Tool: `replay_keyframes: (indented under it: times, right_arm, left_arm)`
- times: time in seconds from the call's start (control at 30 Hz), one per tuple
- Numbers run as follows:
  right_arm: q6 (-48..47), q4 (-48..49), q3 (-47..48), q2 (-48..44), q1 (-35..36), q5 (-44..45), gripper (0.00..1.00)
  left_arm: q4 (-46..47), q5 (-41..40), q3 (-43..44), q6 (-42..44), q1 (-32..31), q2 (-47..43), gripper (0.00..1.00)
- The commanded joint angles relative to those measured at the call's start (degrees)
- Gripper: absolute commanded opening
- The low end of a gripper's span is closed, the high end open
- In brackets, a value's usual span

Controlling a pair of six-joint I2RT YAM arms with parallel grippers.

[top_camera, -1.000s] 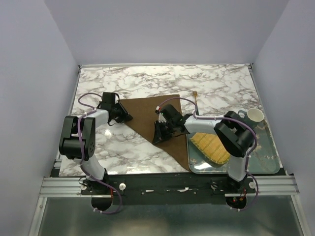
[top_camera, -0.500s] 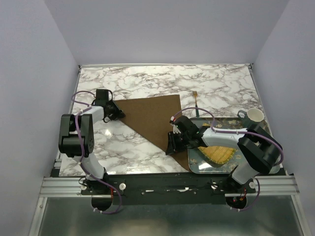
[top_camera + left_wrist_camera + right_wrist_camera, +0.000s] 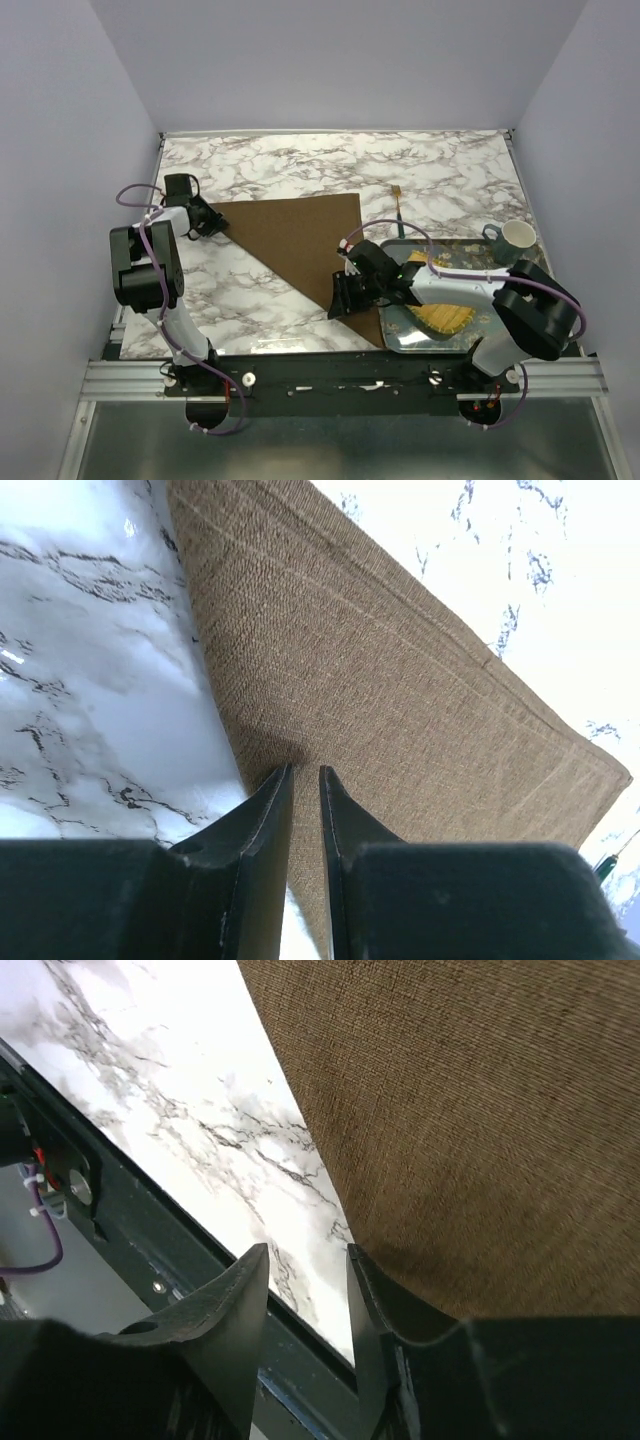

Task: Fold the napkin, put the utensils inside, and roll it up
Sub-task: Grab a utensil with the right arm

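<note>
In the top view, the left gripper covers the left corner of the dark brown square cloth napkin, and the right gripper covers part of its diagonal edge. The right arm hides part of the yellow woven bamboo mat. The tines of the slim teal-handled fork are too small to count.

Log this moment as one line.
napkin: flat triangle | left gripper: jaws slightly apart near its left corner | right gripper: jaws open at diagonal edge | fork: off napkin, untouched
</note>
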Motion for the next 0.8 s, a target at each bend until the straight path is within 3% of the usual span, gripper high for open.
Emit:
replay_keyframes:
  times: [0.0,0.2,0.27,0.43,0.6,0.77]
  right_arm:
    - [1.3,-2.8,-2.7,-2.5,0.2,5.0,0.46]
    - [2.0,-5.9,-5.0,-4.6,0.2,8.6,0.47]
    - [0.2,-9.6,-2.8,-6.8,0.1,10.3,0.51]
    - [-4.8,-16.9,10.8,-8.9,-3.7,16.0,0.65]
    - [-11.1,-26.3,24.2,-1.6,-12.9,27.0,0.89]
    - [-16.1,-29.0,36.9,7.8,-24.3,28.2,0.92]
  left_arm:
    - [-1.6,-0.8,2.2,1.3,0.6,0.1,0.25]
    - [-2.0,-0.5,2.8,2.4,-1.3,-5.9,0.30]
    - [-2.0,-0.5,3.0,2.8,-3.8,-9.0,0.33]
    - [-2.1,-1.0,1.2,4.6,-12.9,-15.6,0.45]
    - [-1.8,0.7,-3.3,6.4,-20.0,-23.0,0.57]
    - [-2.8,3.1,-6.5,7.8,-22.1,-29.3,0.62]
